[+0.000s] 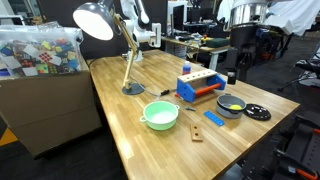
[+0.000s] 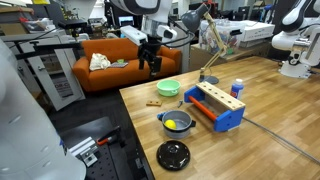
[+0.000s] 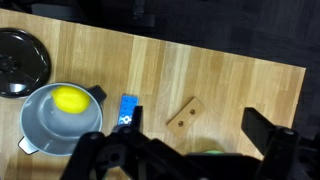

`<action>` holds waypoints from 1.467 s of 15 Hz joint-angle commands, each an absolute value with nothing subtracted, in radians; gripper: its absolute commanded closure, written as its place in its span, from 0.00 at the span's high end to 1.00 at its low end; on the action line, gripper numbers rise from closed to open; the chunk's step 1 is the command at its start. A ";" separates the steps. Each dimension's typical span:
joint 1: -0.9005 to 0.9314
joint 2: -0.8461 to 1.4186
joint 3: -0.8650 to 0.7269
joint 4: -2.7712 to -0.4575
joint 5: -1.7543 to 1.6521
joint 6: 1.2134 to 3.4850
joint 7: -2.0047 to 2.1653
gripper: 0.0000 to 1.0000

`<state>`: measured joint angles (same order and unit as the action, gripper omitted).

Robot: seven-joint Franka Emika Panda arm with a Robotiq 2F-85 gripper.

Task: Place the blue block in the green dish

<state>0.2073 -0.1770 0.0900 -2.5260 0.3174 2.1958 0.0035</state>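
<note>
The blue block (image 1: pixel 214 118) lies flat on the wooden table between the grey bowl and a brown wooden piece. In the wrist view it (image 3: pixel 127 110) sits just by my left finger, far below it. The green dish (image 1: pixel 160 114) stands empty near the table's edge and also shows in an exterior view (image 2: pixel 168 88). Only a green sliver of it (image 3: pixel 205 153) shows in the wrist view. My gripper (image 3: pixel 200 125) is open and empty. It hangs high above the table near the dish (image 2: pixel 152 58).
A grey bowl (image 3: pixel 62 115) holds a yellow object. A flat black disc (image 3: pixel 18 60) lies beyond it near the table edge. The brown wooden piece (image 3: pixel 182 115) lies beside the block. A blue box with red-orange parts (image 1: pixel 200 86) and a desk lamp (image 1: pixel 128 60) stand further back.
</note>
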 commanded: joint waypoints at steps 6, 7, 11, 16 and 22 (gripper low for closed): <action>0.146 -0.014 0.130 -2.468 0.063 2.356 0.278 1.00; 0.146 0.025 0.128 -2.445 0.021 2.368 0.320 1.00; 0.182 0.187 0.114 -2.326 -0.055 2.353 0.429 1.00; 0.188 0.198 0.109 -2.329 -0.033 2.372 0.409 1.00; 0.183 0.229 0.114 -2.320 -0.006 2.385 0.386 1.00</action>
